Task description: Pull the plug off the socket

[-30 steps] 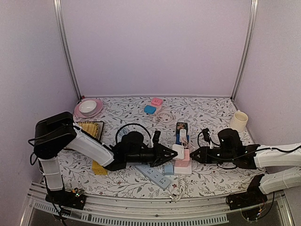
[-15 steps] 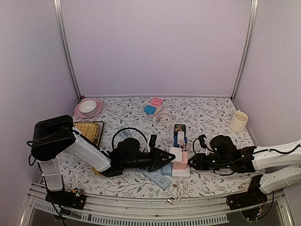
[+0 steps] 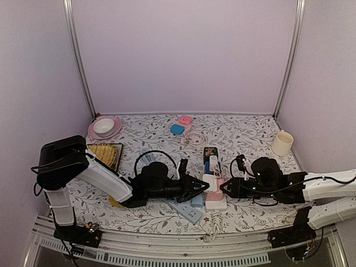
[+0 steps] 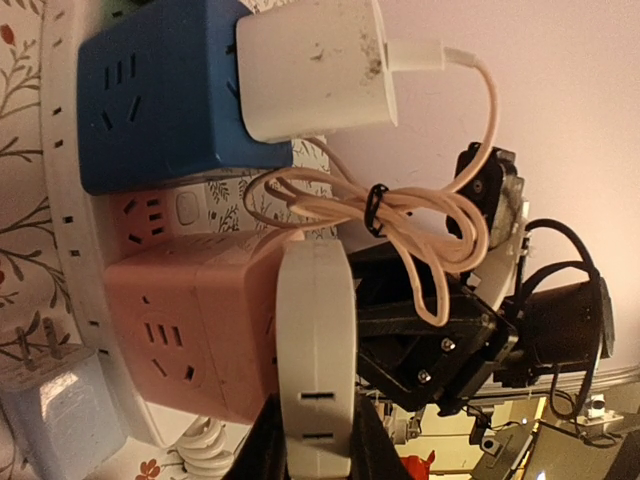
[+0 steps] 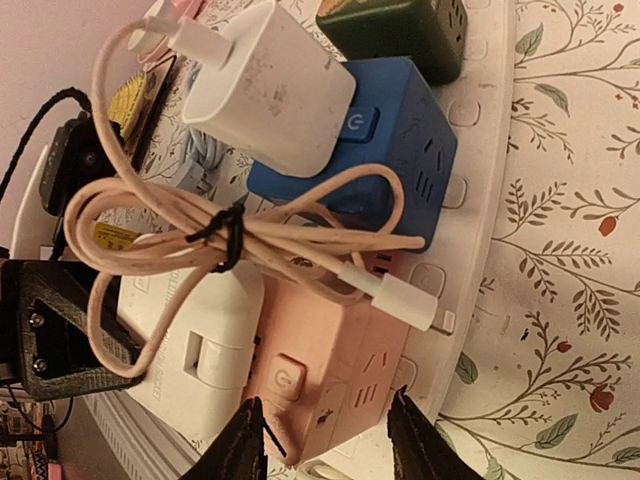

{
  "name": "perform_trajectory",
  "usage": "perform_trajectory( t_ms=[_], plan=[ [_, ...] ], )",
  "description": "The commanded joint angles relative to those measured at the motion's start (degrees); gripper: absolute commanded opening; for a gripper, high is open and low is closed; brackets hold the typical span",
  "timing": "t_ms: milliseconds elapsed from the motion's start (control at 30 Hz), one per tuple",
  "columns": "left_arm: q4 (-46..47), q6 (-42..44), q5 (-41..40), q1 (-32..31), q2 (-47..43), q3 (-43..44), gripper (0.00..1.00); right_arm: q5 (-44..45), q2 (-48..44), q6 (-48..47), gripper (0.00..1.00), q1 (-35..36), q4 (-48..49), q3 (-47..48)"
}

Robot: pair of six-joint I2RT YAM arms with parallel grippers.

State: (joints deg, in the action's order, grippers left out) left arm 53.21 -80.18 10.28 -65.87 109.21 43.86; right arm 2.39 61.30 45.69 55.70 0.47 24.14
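Observation:
A white power strip (image 3: 216, 204) carries a pink socket cube (image 3: 217, 192), a blue cube (image 3: 214, 166) and a dark green cube (image 3: 212, 150). A flat white plug (image 3: 209, 181) sits on the pink cube's left side. My left gripper (image 3: 202, 186) is shut on this plug; in the left wrist view the plug (image 4: 316, 340) lies between the dark fingers of the gripper (image 4: 314, 430), against the pink cube (image 4: 190, 330). My right gripper (image 3: 223, 189) has its jaws on both sides of the pink cube (image 5: 345, 350), opening. A bundled cream cable (image 5: 230, 235) lies over the cubes.
A blue power strip (image 3: 179, 208) and a light blue plug (image 3: 198, 200) lie just left of the white strip. A cream cup (image 3: 282, 143) stands at the right, a pink plate with a bowl (image 3: 104, 128) at back left, and a yellow-filled tray (image 3: 105, 151) beside it.
Both grippers and the strip have shifted a little toward the near edge. The right gripper has opened a little at the pink cube. The left gripper stays on the white plug.

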Motion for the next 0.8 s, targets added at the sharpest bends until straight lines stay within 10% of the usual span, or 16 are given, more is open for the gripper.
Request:
perform_trajectory(
  t_ms=[0, 767],
  plan=[
    [-3.2, 1.4, 1.3, -1.2, 0.6, 0.3, 0.12, -0.4, 3.6, 0.3, 0.42, 0.6, 2.5, 1.7],
    [15.5, 3.5, 4.0, -1.2, 1.5, 1.2, 0.12, 1.5, 9.2, 1.4, 0.43, 0.6, 3.5, 0.5]
  ],
)
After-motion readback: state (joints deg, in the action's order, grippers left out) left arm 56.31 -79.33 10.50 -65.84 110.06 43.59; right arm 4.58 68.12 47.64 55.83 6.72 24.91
